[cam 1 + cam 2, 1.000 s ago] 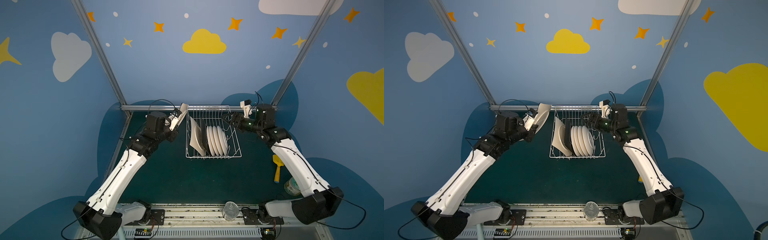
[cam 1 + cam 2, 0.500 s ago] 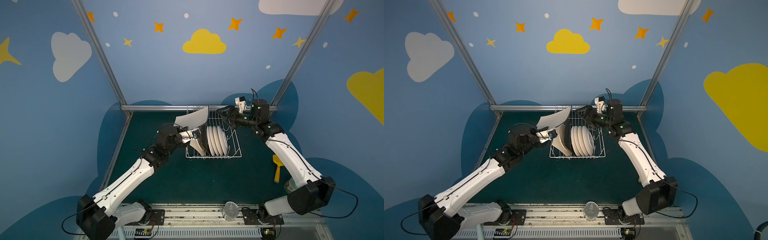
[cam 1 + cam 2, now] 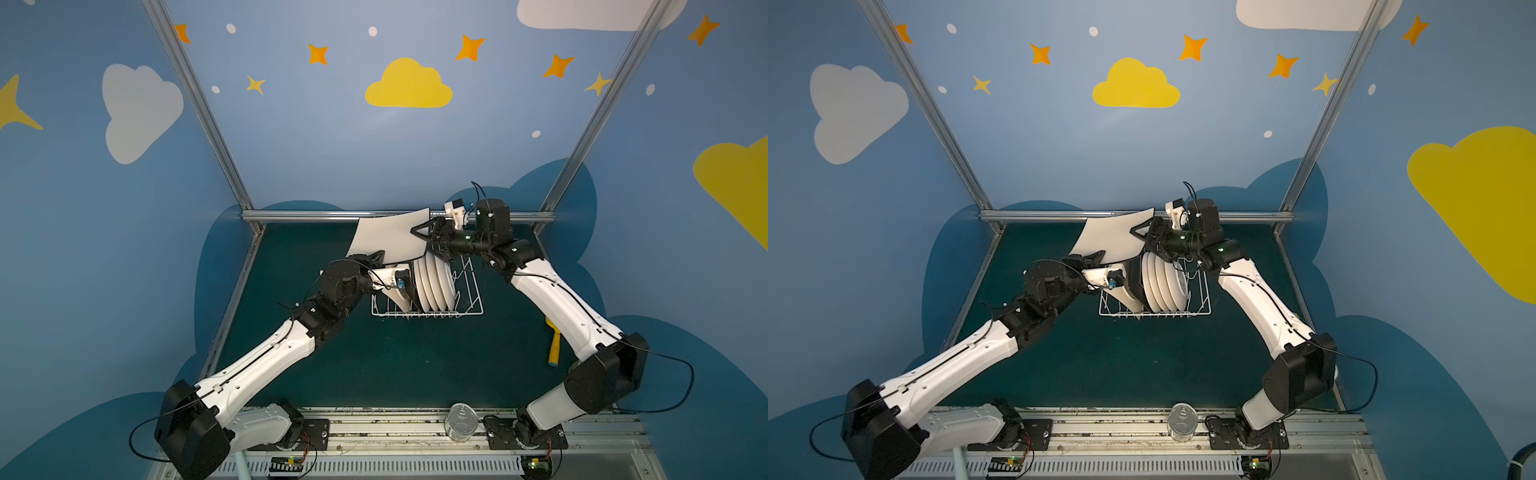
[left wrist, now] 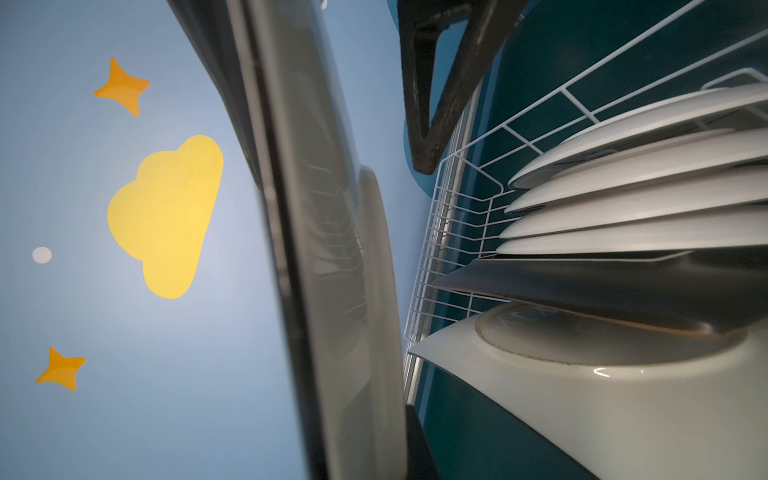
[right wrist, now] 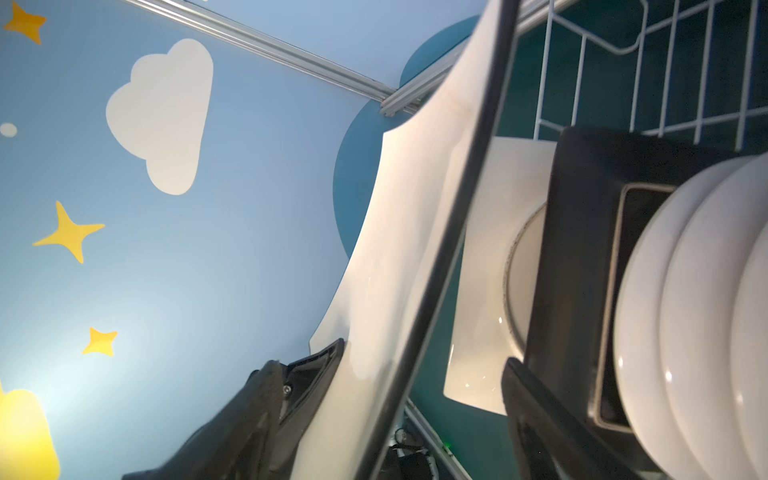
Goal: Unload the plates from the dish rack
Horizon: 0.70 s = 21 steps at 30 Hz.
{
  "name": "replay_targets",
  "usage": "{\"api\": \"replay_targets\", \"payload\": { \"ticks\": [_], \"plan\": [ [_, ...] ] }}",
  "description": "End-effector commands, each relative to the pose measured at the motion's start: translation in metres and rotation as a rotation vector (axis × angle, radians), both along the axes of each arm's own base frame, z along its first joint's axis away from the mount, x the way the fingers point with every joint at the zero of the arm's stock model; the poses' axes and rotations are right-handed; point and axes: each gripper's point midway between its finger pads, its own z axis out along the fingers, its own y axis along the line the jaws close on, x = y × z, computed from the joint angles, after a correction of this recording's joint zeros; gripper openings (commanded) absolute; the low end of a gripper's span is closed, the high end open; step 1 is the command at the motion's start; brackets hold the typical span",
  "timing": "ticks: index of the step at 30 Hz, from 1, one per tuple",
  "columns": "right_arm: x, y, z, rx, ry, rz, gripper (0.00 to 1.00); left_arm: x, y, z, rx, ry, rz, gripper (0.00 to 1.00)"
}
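Nearest the rail stands a clear container (image 3: 459, 419), and a yellow-handled tool (image 3: 555, 340) lies on the green mat to the right; neither is part of the job. Further in sits the dish rack (image 3: 465, 312), loaded with a row of round white plates (image 3: 436, 284) standing on edge. Next to them is a black square plate (image 3: 1136, 282), then a cream square plate (image 5: 482, 324) leaning at the rack's left end.

Above the rack's far half hangs the lifted cream square plate (image 3: 390, 237), clear of the wires and tilted. The left gripper (image 3: 374, 258) is pinched tight on its near-left corner. The right gripper (image 3: 428, 241) reaches in from the opposite side with its jaws spread, one to each face of the plate's right edge. In the right wrist view one finger lies close against the plate and the other stands apart, so it has no grip yet.

This plate looks like glazed ceramic: stiff, probably fairly heavy for its span, slick under the pads, and liable to chip against wire or another plate. Held by one corner, it likely levers hard on the pinch and could swivel. The safer hold is probably mid-edge, with the fingers pushed well past the raised rim onto the flatter part, before the left side lets go.
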Motion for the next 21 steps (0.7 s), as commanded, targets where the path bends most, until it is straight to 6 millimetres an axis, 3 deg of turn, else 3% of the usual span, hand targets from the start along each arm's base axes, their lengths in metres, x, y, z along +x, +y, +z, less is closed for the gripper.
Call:
{"api": "replay_targets", "payload": {
  "ticks": [1, 4, 21],
  "plan": [
    [-0.003, 0.007, 0.005, 0.008, 0.01, 0.017, 0.71, -0.004, 0.005, 0.077, -0.135, -0.236, 0.016, 0.03],
    [-0.003, 0.011, 0.001, 0.017, 0.037, 0.029, 0.58, -0.003, 0.005, 0.074, -0.125, -0.24, 0.02, 0.03],
    [0.006, 0.022, -0.01, 0.022, 0.079, 0.038, 0.34, -0.009, -0.001, 0.063, -0.147, -0.232, -0.032, 0.04]
  ]
}}
